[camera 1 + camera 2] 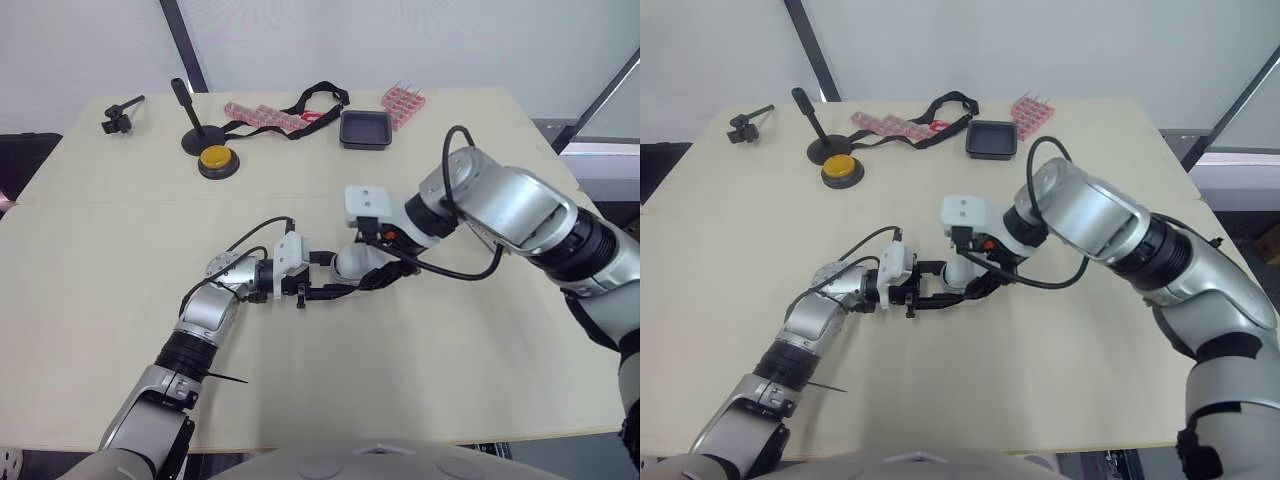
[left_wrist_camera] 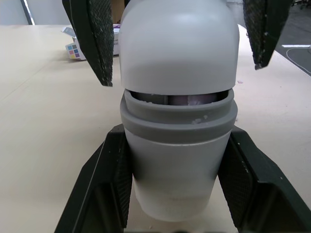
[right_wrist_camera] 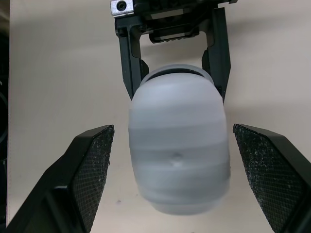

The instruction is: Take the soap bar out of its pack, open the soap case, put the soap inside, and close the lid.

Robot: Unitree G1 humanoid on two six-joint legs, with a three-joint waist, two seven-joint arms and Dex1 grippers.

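The grey-white oval soap case (image 1: pixel 355 263) is upright at mid-table, held at its base between the fingers of my left gripper (image 1: pixel 338 276), which is shut on it. In the left wrist view the case (image 2: pixel 177 121) has its lid slightly ajar, with a narrow gap where something pale pink shows inside. My right gripper (image 3: pixel 177 174) faces the lid end with its fingers (image 3: pixel 82 174) spread wide on either side of the case (image 3: pixel 177 155), not touching it. In the head view the right gripper (image 1: pixel 372 258) straddles the case's upper end.
At the back of the table are a yellow button (image 1: pixel 218 160), a black stand (image 1: pixel 195 125), a black tray (image 1: pixel 365 128), pink racks (image 1: pixel 404 103), a black strap (image 1: pixel 315 100) and a small clamp (image 1: pixel 120 115). A small printed carton (image 2: pixel 73 46) lies beyond the case.
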